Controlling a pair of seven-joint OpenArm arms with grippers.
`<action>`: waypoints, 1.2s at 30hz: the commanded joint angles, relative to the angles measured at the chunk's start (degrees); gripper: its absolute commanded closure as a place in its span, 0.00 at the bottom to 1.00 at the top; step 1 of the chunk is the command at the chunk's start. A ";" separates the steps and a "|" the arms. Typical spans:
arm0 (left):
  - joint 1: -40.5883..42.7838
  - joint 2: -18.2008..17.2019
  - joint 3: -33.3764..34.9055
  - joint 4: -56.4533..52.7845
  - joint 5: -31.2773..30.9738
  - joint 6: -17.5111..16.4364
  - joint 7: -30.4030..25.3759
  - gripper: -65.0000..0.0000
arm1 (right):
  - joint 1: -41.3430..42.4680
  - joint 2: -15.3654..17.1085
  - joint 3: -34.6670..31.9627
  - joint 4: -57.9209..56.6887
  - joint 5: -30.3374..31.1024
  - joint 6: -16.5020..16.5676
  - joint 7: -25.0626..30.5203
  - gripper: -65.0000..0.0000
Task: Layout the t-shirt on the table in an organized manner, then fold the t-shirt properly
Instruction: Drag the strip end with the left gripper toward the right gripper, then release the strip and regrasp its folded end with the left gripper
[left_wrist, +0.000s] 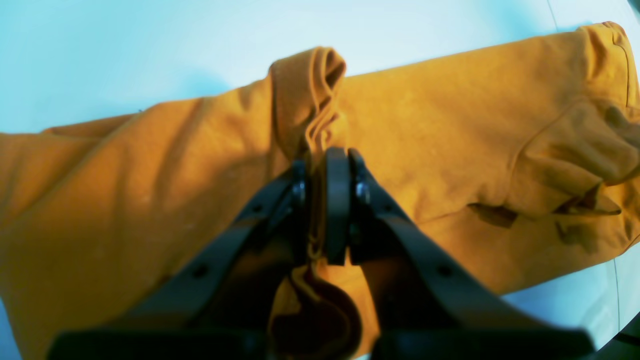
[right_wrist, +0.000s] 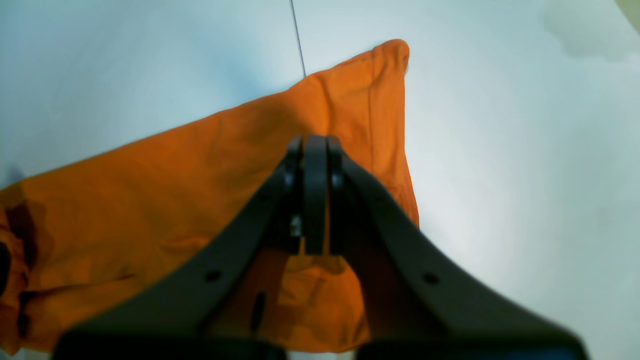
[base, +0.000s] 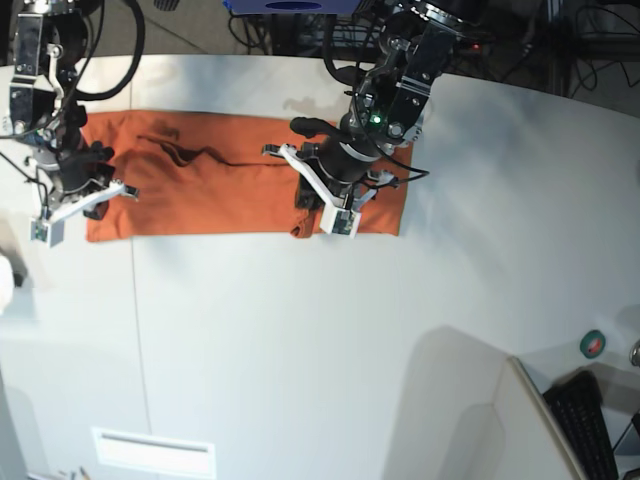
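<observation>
Left wrist view: the left gripper (left_wrist: 327, 165) is pinching a raised fold of the t-shirt (left_wrist: 450, 145), jaws pressed together on the cloth, a bunched ridge of fabric standing up just past the tips. The orange cloth is stretching across the whole frame, lying on the table (left_wrist: 150, 45), with a rumpled patch at the right end. Right wrist view: the right gripper (right_wrist: 315, 150) is sitting over the shirt near its pointed corner, jaws pressed fully together; whether cloth is caught between them cannot be told from here. The dark seam line (right_wrist: 298, 37) of the table is running up from behind the corner of the shirt. Base view: the t-shirt (base: 220, 190) is lying as a long folded band across the far part of the table (base: 300, 350), the right gripper (base: 75, 205) at the band's left end, the left gripper (base: 335, 200) toward its right end. No containers are showing; a green roll of tape (base: 594, 343) and a keyboard (base: 590, 420) are sitting at lower right, well apart from the shirt.
</observation>
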 joint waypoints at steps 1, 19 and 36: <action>-0.53 0.49 0.11 1.09 -0.39 -0.34 -1.16 1.00 | 0.41 0.52 0.17 0.84 0.28 0.11 1.33 1.00; -1.85 -1.97 7.94 3.82 -0.57 -0.34 -1.07 0.41 | 0.49 -1.33 1.84 1.19 2.13 0.11 1.33 1.00; 8.00 -15.77 -26.52 6.19 -17.71 -3.06 -1.51 1.00 | 8.93 -0.36 15.99 -8.56 15.67 3.71 -14.14 0.18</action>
